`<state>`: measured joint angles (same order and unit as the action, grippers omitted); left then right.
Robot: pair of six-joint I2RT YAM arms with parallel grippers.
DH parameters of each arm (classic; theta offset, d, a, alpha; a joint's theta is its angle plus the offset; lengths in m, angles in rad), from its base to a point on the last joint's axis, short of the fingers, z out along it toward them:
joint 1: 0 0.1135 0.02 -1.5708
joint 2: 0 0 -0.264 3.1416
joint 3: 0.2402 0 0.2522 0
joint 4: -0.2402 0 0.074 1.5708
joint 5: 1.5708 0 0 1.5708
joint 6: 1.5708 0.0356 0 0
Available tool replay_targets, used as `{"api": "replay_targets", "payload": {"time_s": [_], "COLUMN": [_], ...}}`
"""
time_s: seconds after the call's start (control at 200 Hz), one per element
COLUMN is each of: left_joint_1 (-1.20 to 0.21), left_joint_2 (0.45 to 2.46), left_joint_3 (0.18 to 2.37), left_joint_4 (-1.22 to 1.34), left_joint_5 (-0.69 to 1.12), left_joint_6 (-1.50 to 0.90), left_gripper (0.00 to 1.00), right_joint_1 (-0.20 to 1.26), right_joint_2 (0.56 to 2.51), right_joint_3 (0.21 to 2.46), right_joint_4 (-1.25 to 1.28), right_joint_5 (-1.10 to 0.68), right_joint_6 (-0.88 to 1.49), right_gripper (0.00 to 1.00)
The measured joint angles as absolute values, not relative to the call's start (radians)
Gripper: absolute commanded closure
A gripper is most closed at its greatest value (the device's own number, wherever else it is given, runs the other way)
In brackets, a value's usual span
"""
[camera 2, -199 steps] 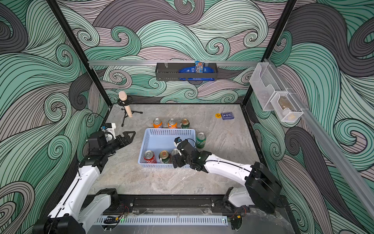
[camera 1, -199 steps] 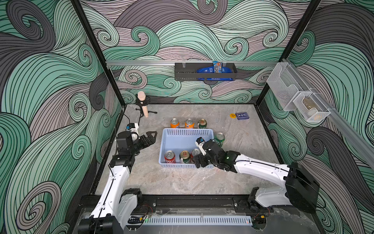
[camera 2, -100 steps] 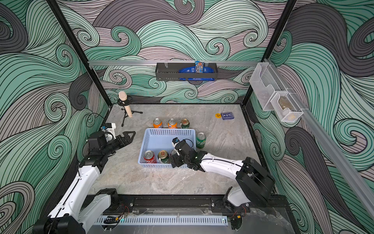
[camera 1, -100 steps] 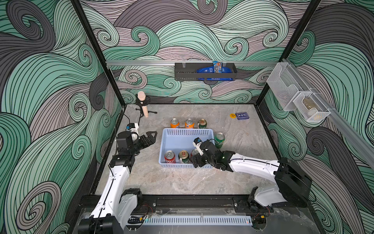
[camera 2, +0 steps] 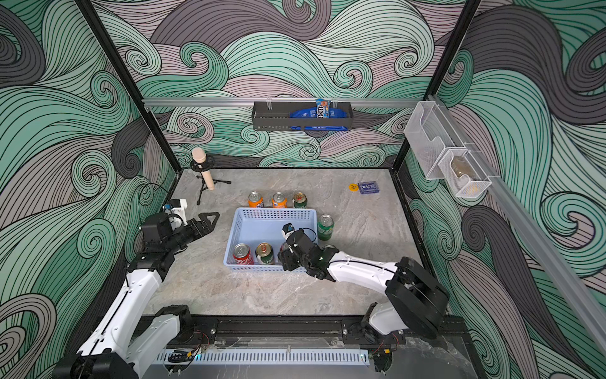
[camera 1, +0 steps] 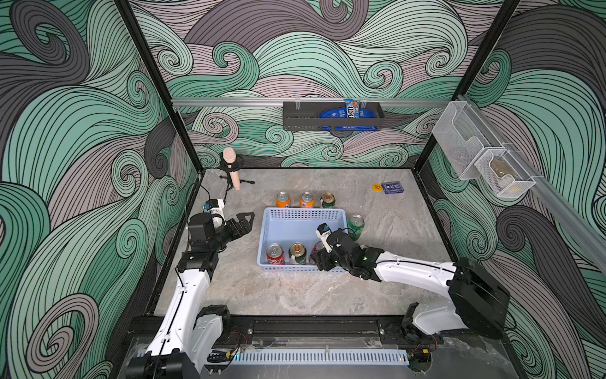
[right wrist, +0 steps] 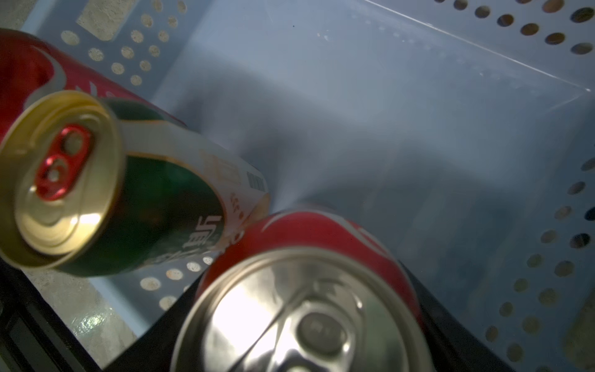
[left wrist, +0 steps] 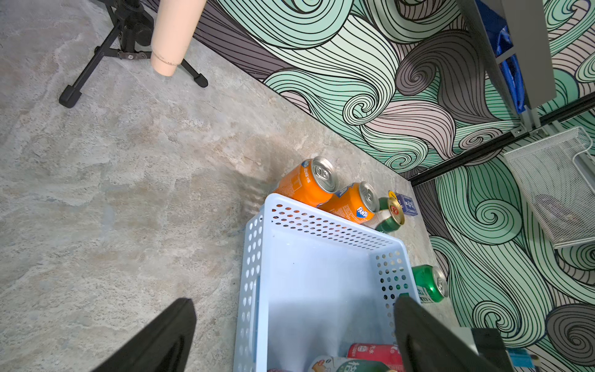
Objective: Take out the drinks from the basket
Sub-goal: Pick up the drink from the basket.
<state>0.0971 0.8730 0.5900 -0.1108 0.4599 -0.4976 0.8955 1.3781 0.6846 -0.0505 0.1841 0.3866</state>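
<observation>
The light-blue basket (camera 1: 303, 211) (camera 2: 275, 212) sits mid-table. Along its near wall stand a red can (camera 1: 274, 253), a green-and-cream can (camera 1: 297, 252) (right wrist: 128, 199) and a second red can (camera 1: 318, 246) (right wrist: 306, 309). My right gripper (camera 1: 319, 257) (right wrist: 306, 290) reaches into the basket and is shut on that second red can, a black finger (right wrist: 167, 322) pressing each side. Two orange cans (camera 1: 283, 199) (camera 1: 307, 199) and a gold-topped green can (camera 1: 327, 199) stand behind the basket, and a green can (camera 1: 355, 226) to its right. My left gripper (camera 1: 244, 221) (left wrist: 293, 301) hovers open left of the basket, holding nothing.
A peach microphone on a black tripod (camera 1: 232, 167) stands at the back left. A blue card box (camera 1: 393, 187) and a yellow disc (camera 1: 377, 187) lie at the back right. A black rack (camera 1: 331, 115) hangs on the back wall, white mesh bins (camera 1: 485, 164) on the right wall.
My right gripper has closed its jaws onto the red can at the basket's near right. The left arm has stayed still.
</observation>
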Motion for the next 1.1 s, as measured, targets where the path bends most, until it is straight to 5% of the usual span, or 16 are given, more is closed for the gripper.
{"api": "replay_targets", "payload": {"time_s": [0.32, 1.101], "left_joint_1": [0.097, 0.021], "left_joint_2": [0.872, 0.668], "left_joint_3": [0.6, 0.71], "left_joint_4": [-0.137, -0.406], "left_joint_5": [0.474, 0.58], "left_joint_6": [-0.508, -0.525], "left_gripper": [0.01, 0.04], "right_joint_1": [0.875, 0.994], "right_joint_2": [1.139, 1.002], "right_joint_3": [0.686, 0.85], "right_joint_4": [-0.117, -0.385], "right_joint_5": [0.229, 0.173], "right_joint_6": [0.397, 0.435], "right_gripper": [0.38, 0.41]}}
